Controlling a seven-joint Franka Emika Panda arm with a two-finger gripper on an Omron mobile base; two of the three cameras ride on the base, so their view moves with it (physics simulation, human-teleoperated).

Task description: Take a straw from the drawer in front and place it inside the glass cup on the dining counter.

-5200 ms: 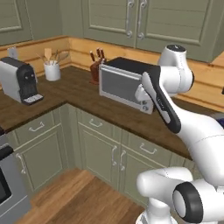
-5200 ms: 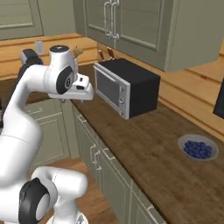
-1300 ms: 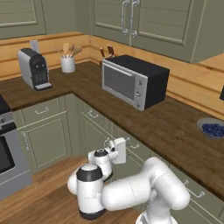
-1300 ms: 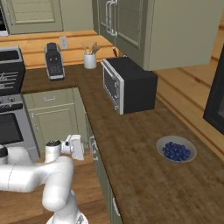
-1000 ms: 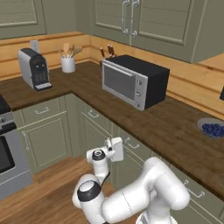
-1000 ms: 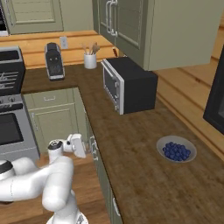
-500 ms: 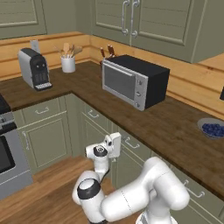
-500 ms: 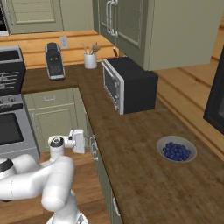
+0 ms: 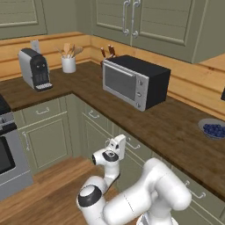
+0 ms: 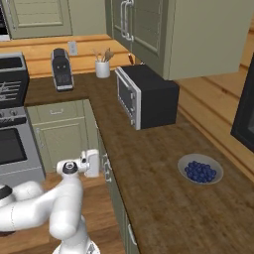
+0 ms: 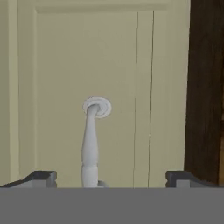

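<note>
My gripper (image 11: 112,178) is low in front of the cabinets, pointed at the sage-green drawer (image 11: 87,65), which is shut. The drawer's curved silver handle (image 11: 90,144) runs between my two dark fingertips (image 11: 41,176), and neither touches it. The jaws stand open with nothing held. From the base, the gripper (image 9: 119,145) sits right against the drawer front (image 9: 138,151) under the wood counter top, and from the other side the gripper (image 10: 95,163) is level with the handle (image 10: 105,167). The straw is hidden. The glass cup and the dining counter are out of view.
A microwave (image 9: 134,81) stands on the wall counter above, with a bowl of blueberries (image 10: 200,169) to its right. A coffee machine (image 9: 34,68) and a utensil pot (image 9: 68,63) stand in the far corner. A stove (image 10: 12,124) is to the left, beyond open wood floor (image 9: 48,184).
Over the last second the hand has edged to the right and slightly down along the drawer front, jaws still open. Five seconds ago the arm stood upright and the base faced the counter from elsewhere.
</note>
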